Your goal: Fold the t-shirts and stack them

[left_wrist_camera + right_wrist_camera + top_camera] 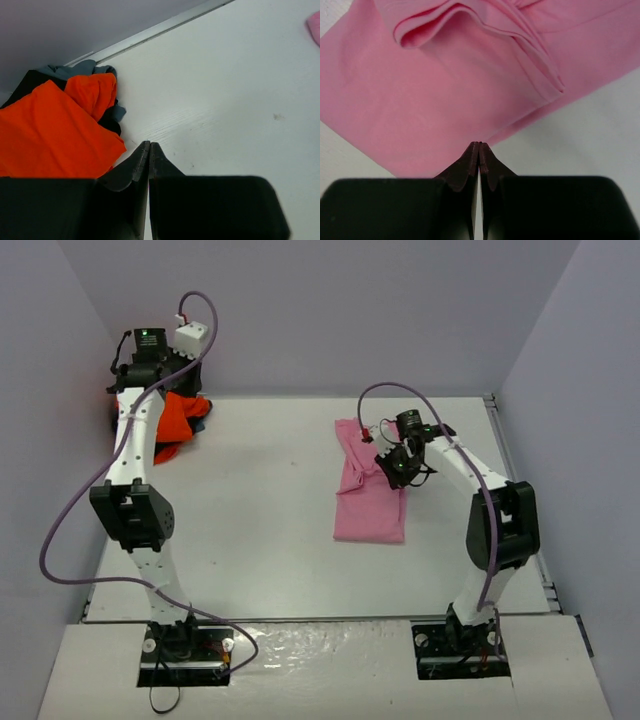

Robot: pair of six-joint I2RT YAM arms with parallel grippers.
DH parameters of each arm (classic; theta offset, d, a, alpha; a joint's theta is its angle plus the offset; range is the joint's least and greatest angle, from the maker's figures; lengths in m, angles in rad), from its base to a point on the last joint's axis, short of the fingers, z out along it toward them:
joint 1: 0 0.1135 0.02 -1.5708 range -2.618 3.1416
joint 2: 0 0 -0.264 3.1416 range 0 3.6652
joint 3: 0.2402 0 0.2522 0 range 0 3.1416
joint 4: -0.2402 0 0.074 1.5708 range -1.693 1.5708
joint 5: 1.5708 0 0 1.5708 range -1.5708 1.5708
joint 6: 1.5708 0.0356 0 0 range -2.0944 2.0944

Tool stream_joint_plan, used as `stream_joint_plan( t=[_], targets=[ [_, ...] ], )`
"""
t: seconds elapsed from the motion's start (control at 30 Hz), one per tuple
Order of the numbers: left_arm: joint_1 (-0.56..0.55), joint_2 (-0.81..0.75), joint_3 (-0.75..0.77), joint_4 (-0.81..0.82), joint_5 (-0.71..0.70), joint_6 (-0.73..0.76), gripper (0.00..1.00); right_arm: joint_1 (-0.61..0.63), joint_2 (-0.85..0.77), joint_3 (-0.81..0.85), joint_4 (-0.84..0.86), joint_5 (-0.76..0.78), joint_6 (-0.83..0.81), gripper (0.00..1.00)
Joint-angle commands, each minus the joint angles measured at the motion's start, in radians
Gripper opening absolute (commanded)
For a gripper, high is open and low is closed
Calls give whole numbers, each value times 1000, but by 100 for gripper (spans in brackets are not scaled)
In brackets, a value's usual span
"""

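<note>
the pink t-shirt lay toward 2 o'clock on the table, folded to a long strip, its sleeve folds loose. my right gripper hung over its 3 o'clock edge, fingers pressed together, holding nothing. i judged it must open first, then pinch both layers. my left gripper, also closed and empty, hovered beside the orange t-shirt at 10 o'clock.

A white table shows faint wood grain and a few small dark specks in the left wrist view. 3 plain, pale lavender-grey walls close it in: a back wall, a left wall and a right wall. A thin metal strip runs where table meets wall. A glossier white board lies along the near edge. Light is soft and even.
</note>
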Motion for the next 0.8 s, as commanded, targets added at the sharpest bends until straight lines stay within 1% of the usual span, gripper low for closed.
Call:
stream_joint_plan(
  t=[0.0, 0.07, 0.13, 0.27, 0.43, 0.57, 0.67, 0.77],
  targets=[
    [33, -214, -189, 123, 58, -34, 0, 62, 93, 38, -37, -46, -25, 0],
    [37, -251, -269, 148, 45, -25, 0, 71, 136, 65, -45, -66, -28, 0],
    [44, -334, -366, 179, 45, -22, 0, 88, 187, 107, -59, -83, -30, 0],
    [52, -387, -445, 200, 44, -30, 0, 141, 234, 166, -60, -83, -28, 0],
    [59, -423, -488, 204, 58, -20, 0, 182, 240, 201, -63, -64, -20, 0],
    [63, -431, -512, 207, 66, -10, 0, 190, 204, 183, -57, -52, -19, 0],
    [66, -425, -515, 210, 69, -6, 0, 192, 190, 163, -9, -30, -3, 0],
    [68, -420, -515, 210, 85, -12, 0, 192, 245, 198, 11, -10, 10, 0]
  ],
)
